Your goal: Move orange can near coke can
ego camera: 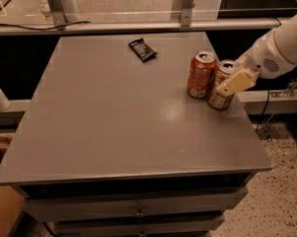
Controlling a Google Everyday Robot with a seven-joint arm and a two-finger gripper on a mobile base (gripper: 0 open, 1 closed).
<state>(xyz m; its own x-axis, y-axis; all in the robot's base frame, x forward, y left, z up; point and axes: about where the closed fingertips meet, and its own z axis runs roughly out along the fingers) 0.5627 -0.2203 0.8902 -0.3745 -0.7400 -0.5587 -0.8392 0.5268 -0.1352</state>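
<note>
The coke can (201, 75), deep red-orange with a silver top, stands upright near the right edge of the grey table (113, 117). The orange can (219, 85), paler golden, stands upright just right of it, the two almost touching. My gripper (232, 83) comes in from the right on a white arm and sits around the orange can. One cream finger (236, 83) lies across the can's front; the other is hidden behind it.
A small dark snack packet (142, 50) lies at the table's back middle. A metal rail (138, 27) runs behind the table. The table's right edge is close to the cans. Drawers sit below the front edge.
</note>
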